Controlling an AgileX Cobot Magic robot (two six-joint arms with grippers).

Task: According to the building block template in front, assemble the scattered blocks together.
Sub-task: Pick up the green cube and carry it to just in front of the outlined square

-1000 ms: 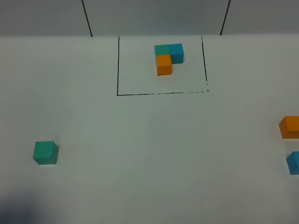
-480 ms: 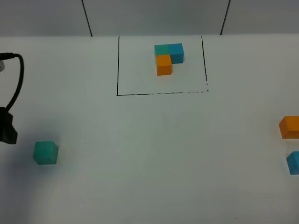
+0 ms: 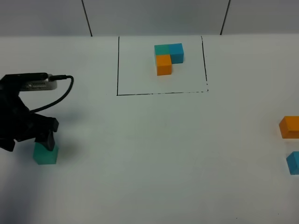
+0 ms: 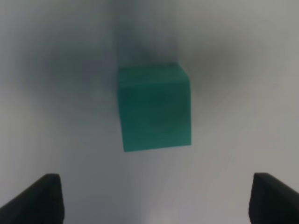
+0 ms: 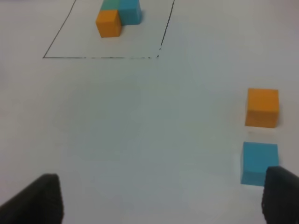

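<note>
The template (image 3: pixel 167 57) is an L of teal, blue and orange cubes inside a black drawn outline (image 3: pixel 161 93) at the back; it also shows in the right wrist view (image 5: pixel 117 16). A loose teal cube (image 3: pixel 45 155) lies at the left. My left gripper (image 3: pixel 28 141) hovers open just over and behind it. In the left wrist view the teal cube (image 4: pixel 154 107) lies ahead of the open, empty left gripper (image 4: pixel 159 200). A loose orange cube (image 3: pixel 290 127) (image 5: pixel 262 107) and a light blue cube (image 3: pixel 294 163) (image 5: pixel 259 162) lie at the right edge. My right gripper (image 5: pixel 161 198) is open and empty.
The white table (image 3: pixel 154 149) is bare between the loose cubes. A grey back wall with two dark seams (image 3: pixel 87 18) runs behind the outline. A black cable (image 3: pixel 60 95) loops from the left arm.
The left arm has come in from the left edge and moved right and down to the teal cube. The cubes have not moved.
</note>
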